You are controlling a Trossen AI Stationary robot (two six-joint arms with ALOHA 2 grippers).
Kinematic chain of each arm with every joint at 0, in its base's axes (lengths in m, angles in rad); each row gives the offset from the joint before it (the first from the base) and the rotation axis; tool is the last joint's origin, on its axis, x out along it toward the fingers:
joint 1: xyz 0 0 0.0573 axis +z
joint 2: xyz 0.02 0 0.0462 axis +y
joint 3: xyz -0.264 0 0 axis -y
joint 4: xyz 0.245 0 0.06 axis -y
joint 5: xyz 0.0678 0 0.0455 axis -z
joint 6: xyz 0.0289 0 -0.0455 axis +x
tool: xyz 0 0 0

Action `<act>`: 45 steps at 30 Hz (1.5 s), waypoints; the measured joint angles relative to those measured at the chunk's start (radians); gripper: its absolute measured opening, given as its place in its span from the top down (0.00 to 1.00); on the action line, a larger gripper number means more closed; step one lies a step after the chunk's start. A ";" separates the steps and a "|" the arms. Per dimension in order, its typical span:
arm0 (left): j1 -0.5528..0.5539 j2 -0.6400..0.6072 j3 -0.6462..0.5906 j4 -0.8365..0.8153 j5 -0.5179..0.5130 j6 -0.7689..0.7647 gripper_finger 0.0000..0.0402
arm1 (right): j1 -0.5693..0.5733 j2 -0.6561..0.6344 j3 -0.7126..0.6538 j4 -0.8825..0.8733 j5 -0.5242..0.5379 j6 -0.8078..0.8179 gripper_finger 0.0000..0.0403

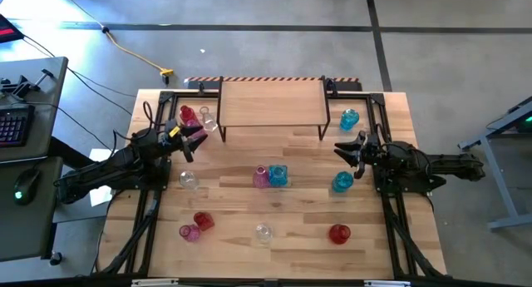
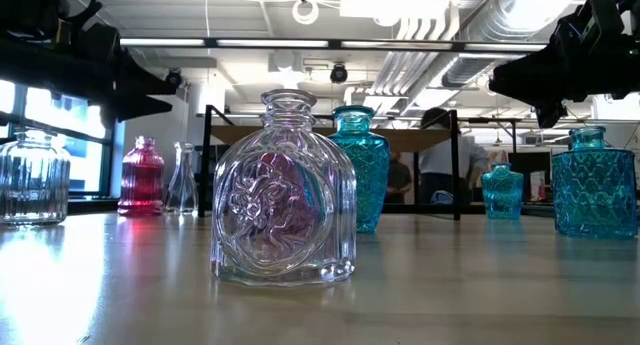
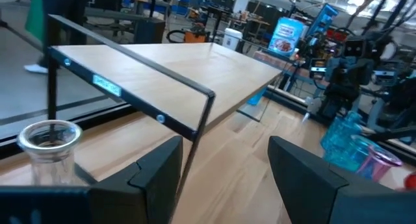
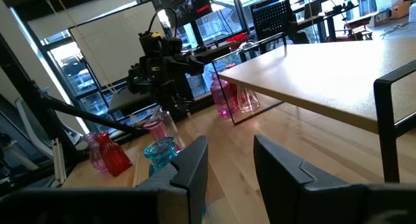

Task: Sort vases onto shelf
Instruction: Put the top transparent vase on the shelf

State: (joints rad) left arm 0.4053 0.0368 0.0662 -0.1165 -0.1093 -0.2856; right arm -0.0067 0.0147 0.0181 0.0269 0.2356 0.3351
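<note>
While the shelf (image 1: 272, 102) stands bare and the vases (image 1: 270, 176) sit scattered across the tabletop (image 1: 299, 212), I hover the left gripper (image 1: 196, 137), fingers wide and empty, and should lower squarely around a neck; the right gripper (image 1: 347, 148) waits half-open, empty.

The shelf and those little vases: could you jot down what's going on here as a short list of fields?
shelf: at the table's far edge, nothing on its top board
vases: all on the tabletop, none sorted yet
near shelf's left leg: red vase with a clear vase
table middle: pink vase beside blue vase
left tool: open, empty, by the shelf's left end
right tool: empty, jaws apart, right of the shelf
</note>
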 joint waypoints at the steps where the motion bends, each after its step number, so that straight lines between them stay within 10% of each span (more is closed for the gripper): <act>1: 0.000 0.000 0.000 0.000 -0.005 0.000 0.46 | 0.000 0.000 0.000 0.000 0.000 0.000 0.73; 29: 0.000 0.000 0.002 0.320 -0.043 -0.009 0.46 | 0.000 0.000 0.000 0.000 0.000 0.050 0.73; 45: 0.000 0.176 0.280 0.160 -0.058 0.055 0.46 | 0.000 0.000 -0.002 0.236 0.005 0.029 0.73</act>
State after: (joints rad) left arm 0.4053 0.2127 0.3467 0.0437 -0.1677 -0.2303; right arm -0.0066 0.0143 0.0166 0.2627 0.2409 0.3641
